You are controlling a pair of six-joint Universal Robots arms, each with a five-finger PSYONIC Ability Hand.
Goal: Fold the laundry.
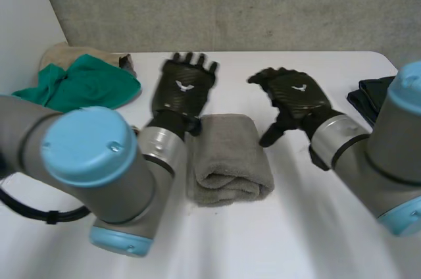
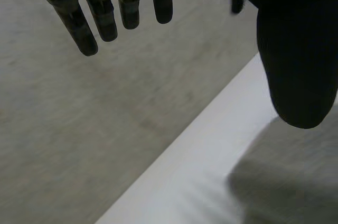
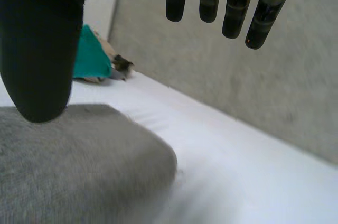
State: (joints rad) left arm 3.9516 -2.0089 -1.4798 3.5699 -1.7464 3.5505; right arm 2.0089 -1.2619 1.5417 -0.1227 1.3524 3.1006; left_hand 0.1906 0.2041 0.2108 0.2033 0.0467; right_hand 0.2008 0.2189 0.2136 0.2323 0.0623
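Nearest us, on the table [image 1: 309, 226], a folded grey towel [image 1: 229, 157] lies between the two arms. At its far-left corner we see the left hand [image 1: 183, 88], fingers straight and spread, holding nothing. The right hand [image 1: 296, 95] hovers just right of the towel, fingers loose, thumb out, also empty. Farther left, a green cloth [image 1: 85, 83] sits on a beige one [image 1: 58, 54]. A dark cloth [image 1: 370, 98] lies at the table's right edge.
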